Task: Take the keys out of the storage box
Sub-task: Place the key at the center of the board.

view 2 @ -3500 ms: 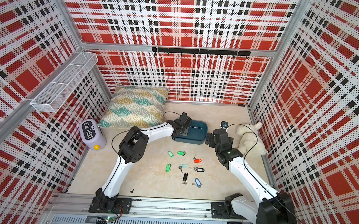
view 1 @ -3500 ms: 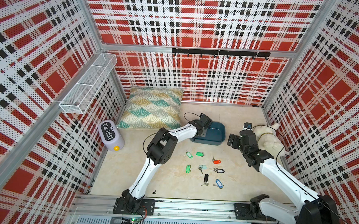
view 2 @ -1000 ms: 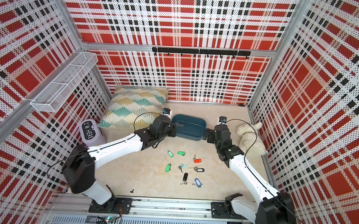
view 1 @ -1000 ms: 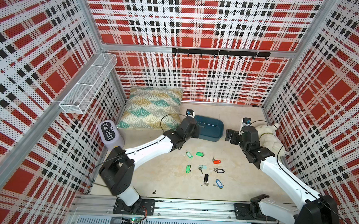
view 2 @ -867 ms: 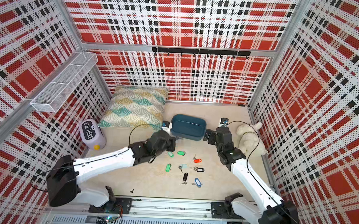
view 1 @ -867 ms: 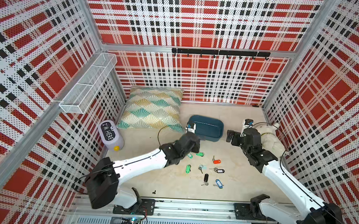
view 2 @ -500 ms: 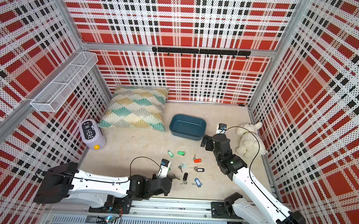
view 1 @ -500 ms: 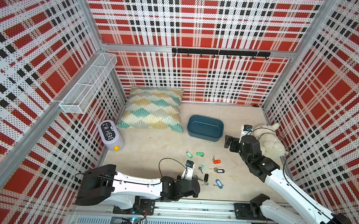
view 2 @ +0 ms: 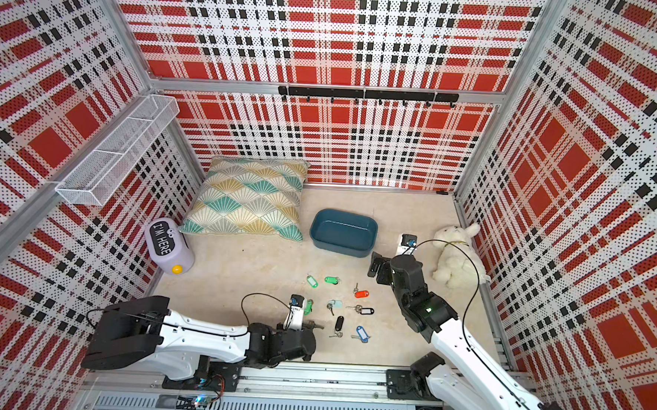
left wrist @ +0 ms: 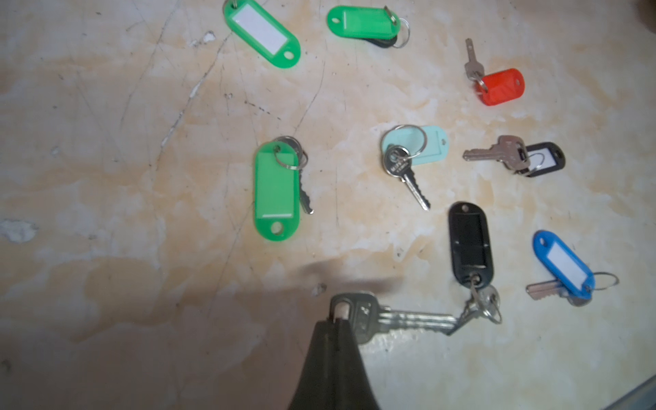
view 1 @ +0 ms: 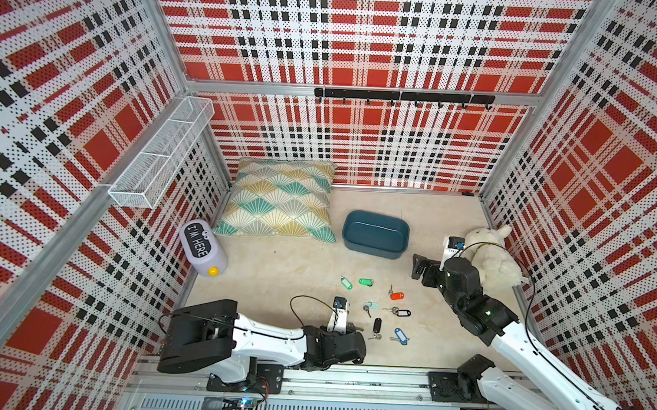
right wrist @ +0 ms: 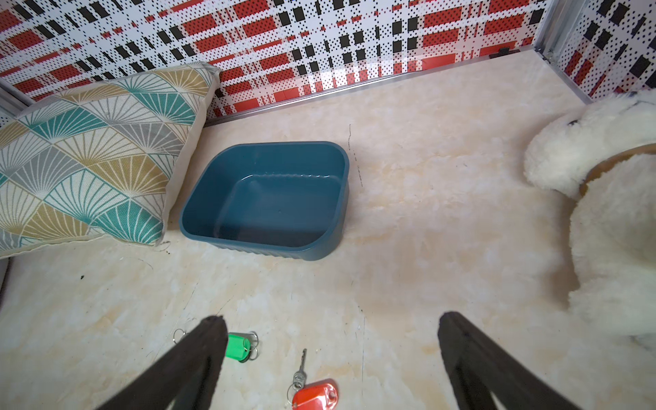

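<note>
The dark teal storage box [view 1: 371, 250] [view 2: 338, 249] [right wrist: 269, 250] stands beside the cushion with nothing inside it. Several tagged keys [view 1: 396, 295] [view 2: 361, 293] lie scattered on the floor in front of it, with green [left wrist: 277, 191], red, pale, black and blue tags. My left gripper [view 1: 353, 327] [view 2: 313, 324] [left wrist: 337, 321] is low at the front edge, shut on the head of a bare silver key [left wrist: 358, 314]. Its blade points at the black tag's ring. My right gripper [view 1: 418, 266] [view 2: 375, 268] [right wrist: 330, 319] hovers open and holds nothing between the box and the keys.
A patterned cushion [view 1: 281, 201] lies at the back left. A white plush toy [view 1: 490, 257] sits by the right wall, close to my right arm. A purple "I'M HERE" device [view 1: 203, 247] lies at the left. The walls carry a wire basket [view 1: 159, 158] and a hook rail [view 1: 402, 96].
My left arm has swung from the box down to the front edge and folded low, now shut on the key. The right arm drew back slightly and stayed open.
</note>
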Robot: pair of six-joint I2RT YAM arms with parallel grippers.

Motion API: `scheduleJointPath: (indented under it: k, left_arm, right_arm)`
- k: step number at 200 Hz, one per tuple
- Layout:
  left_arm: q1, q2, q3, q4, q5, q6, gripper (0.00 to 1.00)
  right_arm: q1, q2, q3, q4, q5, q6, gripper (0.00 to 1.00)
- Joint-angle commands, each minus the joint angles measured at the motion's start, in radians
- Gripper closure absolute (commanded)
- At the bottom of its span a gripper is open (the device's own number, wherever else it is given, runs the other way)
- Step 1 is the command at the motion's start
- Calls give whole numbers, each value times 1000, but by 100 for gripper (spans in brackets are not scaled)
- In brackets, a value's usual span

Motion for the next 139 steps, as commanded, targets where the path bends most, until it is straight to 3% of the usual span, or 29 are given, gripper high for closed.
scheduleJointPath:
  k: [1,15,34,110,112,116,122,128,139]
  left_arm:
    - [12,12,-13,10,6,-16,100]
    - [16,14,-18,7,10,-16,98]
    - [21,19,-6,-18,2,-13,79]
    - [68,-11,80,-175,-70,49,48]
    - [74,-15,83,-180,-72,55,44]
    - [86,-20,90,-188,-76,70,28]
    - [107,-31,100,-197,-80,93,19]
    - [129,-43,110,-201,-81,127,1]
    - [180,-67,133,-213,-86,183,1]
  right_arm:
    - [6,-2,-4,3,11,5,0]
    - [7,2,-6,4,10,4,0]
    - [9,2,-10,4,14,4,0]
    - [10,0,-15,4,33,-8,0]
    - [10,1,-15,4,33,-9,0]
    - [10,2,-14,4,35,-11,0]
    - [10,5,-13,4,37,-14,0]
    - [10,7,-11,1,42,-17,0]
    - [10,13,-7,-5,57,-21,0]
